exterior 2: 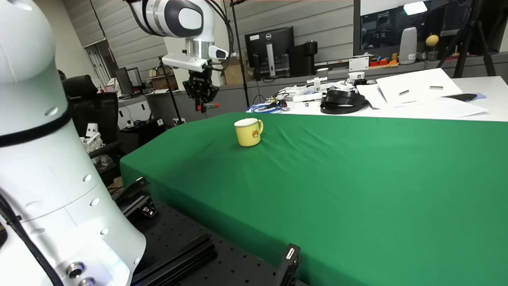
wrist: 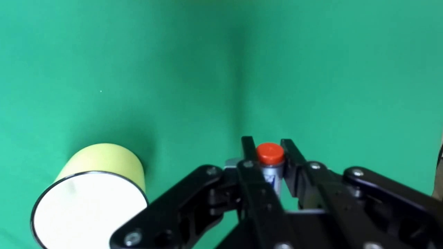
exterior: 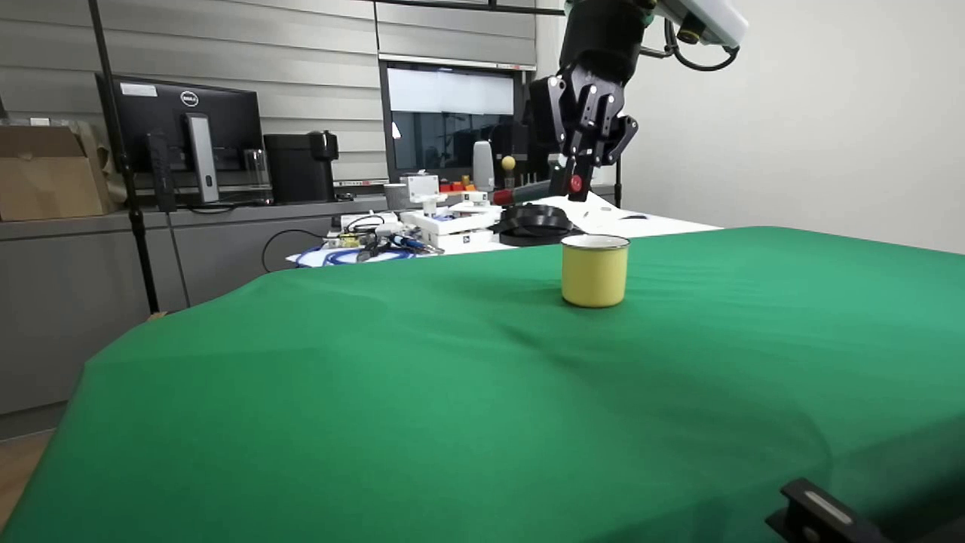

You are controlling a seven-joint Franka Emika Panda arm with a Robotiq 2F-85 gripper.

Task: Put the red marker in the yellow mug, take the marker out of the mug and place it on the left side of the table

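Observation:
The yellow mug [exterior: 594, 275] stands upright on the green cloth, and its handle shows in an exterior view [exterior 2: 248, 134]. In the wrist view the mug [wrist: 107, 157] is at the lower left, its white inside bare where it shows. My gripper [exterior: 577, 185] is in the air, higher than the mug and off to one side of it [exterior 2: 201, 105]. In the wrist view the gripper [wrist: 268, 143] is shut on the red marker [wrist: 270, 154], with a red end and grey barrel between the fingers. The marker [exterior: 528, 193] lies roughly level and sticks out sideways [exterior 2: 213, 105].
The green-covered table [exterior: 377, 407] has wrinkles around the mug. Behind it, a white table holds a black coil [exterior 2: 343, 101], white parts and papers [exterior 2: 420, 89]. A black clamp [exterior: 822, 513] sits at the near edge. A thin black pole [exterior: 124, 158] stands behind.

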